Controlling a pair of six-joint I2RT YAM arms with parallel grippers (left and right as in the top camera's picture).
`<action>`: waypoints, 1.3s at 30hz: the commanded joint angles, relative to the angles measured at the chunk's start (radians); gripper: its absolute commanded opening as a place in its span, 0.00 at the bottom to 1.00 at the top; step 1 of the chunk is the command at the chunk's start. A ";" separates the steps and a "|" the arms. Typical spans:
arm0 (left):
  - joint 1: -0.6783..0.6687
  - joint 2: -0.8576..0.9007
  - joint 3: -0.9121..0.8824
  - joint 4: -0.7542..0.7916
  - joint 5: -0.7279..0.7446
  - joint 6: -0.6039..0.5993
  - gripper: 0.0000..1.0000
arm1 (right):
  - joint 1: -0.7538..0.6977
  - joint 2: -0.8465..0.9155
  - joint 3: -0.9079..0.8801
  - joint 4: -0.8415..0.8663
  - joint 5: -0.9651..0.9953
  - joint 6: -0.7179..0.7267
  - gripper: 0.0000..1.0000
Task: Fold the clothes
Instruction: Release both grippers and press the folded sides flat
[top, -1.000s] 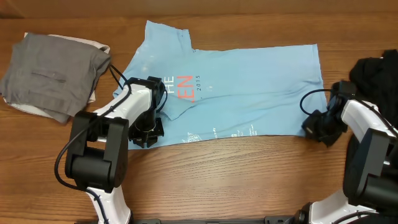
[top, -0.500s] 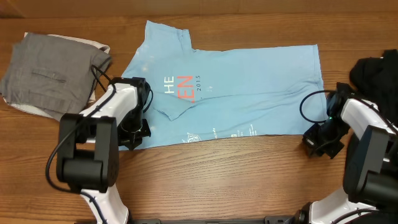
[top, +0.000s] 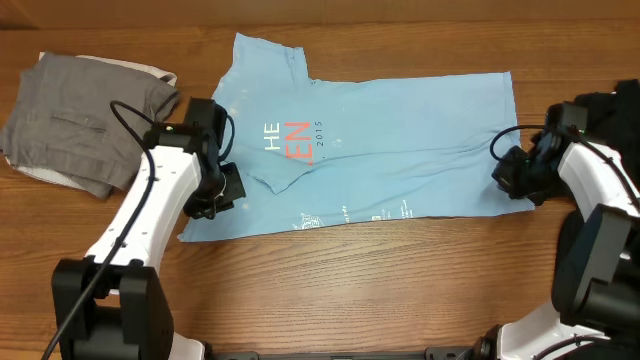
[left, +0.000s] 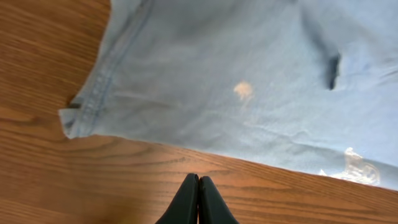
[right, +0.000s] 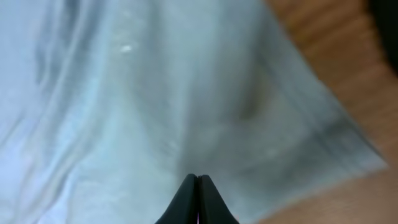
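Note:
The clothes, a light blue T-shirt (top: 390, 150), lie spread across the middle of the table with "HE" and "EN" print showing on a folded-over part. My left gripper (top: 215, 192) is over the shirt's front left corner. In the left wrist view, the gripper (left: 199, 178) is shut and empty over bare wood, just short of the hem (left: 93, 106). My right gripper (top: 512, 176) is at the shirt's right edge. In the blurred right wrist view, that gripper (right: 198, 178) is shut over the blue fabric (right: 155, 93), with no cloth between its fingers.
A folded grey garment (top: 85, 120) lies at the far left of the table. A black cloth (top: 600, 112) sits at the far right, behind my right arm. Bare wood (top: 350, 280) runs along the front edge.
My left gripper closed and lifted at the shirt's left edge. My right gripper moved away from the front edge, from bare wood onto the shirt's right edge.

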 joint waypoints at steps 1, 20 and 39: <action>-0.001 0.014 -0.082 0.086 0.007 0.023 0.04 | -0.001 0.013 -0.012 0.032 -0.053 -0.047 0.04; 0.001 0.017 -0.356 0.473 -0.079 0.022 0.04 | -0.001 0.014 -0.274 0.182 0.114 0.045 0.04; 0.023 -0.038 -0.082 0.196 -0.220 0.037 0.04 | 0.006 0.013 0.014 -0.220 0.130 0.130 0.04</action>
